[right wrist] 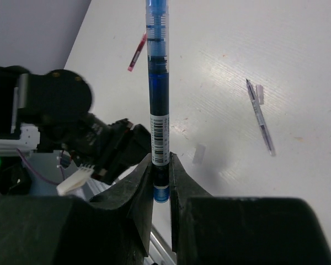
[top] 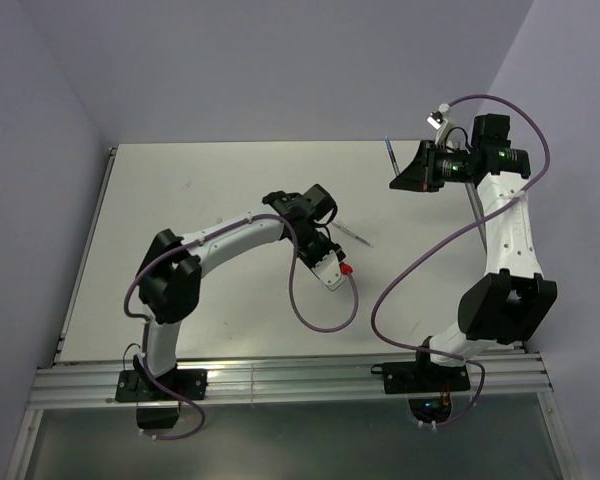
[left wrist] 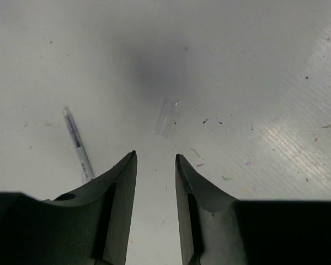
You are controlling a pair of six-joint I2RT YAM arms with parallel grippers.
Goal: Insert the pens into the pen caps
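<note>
Spanning the view: one white, matte, speck-scuffed surface (top: 180, 250). Right end effector (right wrist: 161, 171), with black wedge jaws, clamps the blue pen (right wrist: 157, 83) upright near its lower end. Left end effector (left wrist: 155, 160) is narrowly parted and empty. Three slim stick pens: blue held; clear-grey pen (left wrist: 76, 141) and red pen (right wrist: 137, 52) lying flat. Two translucent tubular caps: first cap (left wrist: 166, 117) just ahead of the left jaws, second cap (right wrist: 259, 93) beside the clear-grey pen.

The blue pen (right wrist: 158, 83) was held off the table at the far right, its lower end pinched in the right gripper (right wrist: 161, 161), dark ink showing through its clear barrel. The pale grey pen (left wrist: 77, 144) lay flat mid-table, with one clear cap (right wrist: 259, 94) just beside it and a second cap (left wrist: 166, 117) near but apart. The red pen (right wrist: 137, 52) lay flat, well to the left.
</note>
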